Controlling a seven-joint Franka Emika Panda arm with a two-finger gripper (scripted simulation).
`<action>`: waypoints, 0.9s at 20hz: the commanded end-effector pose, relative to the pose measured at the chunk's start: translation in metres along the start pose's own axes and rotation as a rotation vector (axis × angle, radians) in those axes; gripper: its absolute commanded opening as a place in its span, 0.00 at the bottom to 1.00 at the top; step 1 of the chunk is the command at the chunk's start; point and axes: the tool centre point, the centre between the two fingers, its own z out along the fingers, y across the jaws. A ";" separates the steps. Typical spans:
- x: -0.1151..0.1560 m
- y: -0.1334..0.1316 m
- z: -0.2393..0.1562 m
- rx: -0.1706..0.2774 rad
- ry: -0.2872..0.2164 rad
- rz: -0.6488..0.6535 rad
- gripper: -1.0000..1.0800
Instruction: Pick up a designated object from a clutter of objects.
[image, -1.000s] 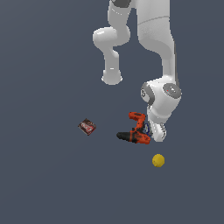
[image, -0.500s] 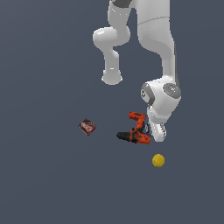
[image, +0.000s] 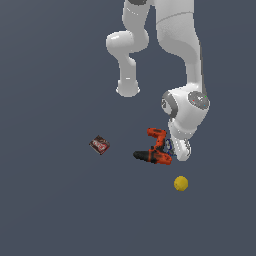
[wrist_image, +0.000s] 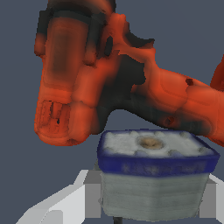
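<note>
The gripper (image: 176, 150) sits low astride the small can (wrist_image: 155, 175) beside the drill (image: 155, 149); it is clenched; lifting has just begun.

Orange-and-black drill (wrist_image: 109, 78); can (wrist_image: 155, 175) with blue rim, whitish top, pale grey side; yellow ball (image: 181, 183); red-brown packet (image: 99, 145).

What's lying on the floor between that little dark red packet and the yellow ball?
The orange-and-black drill lies roughly between the packet and the yellow ball, as the exterior view shows. Otherwise that stretch of floor is bare.
</note>
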 end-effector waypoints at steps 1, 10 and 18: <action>0.001 -0.001 -0.013 0.001 -0.001 0.001 0.00; 0.007 -0.007 -0.089 0.000 0.000 0.003 0.00; 0.013 -0.015 -0.180 0.001 0.003 0.004 0.00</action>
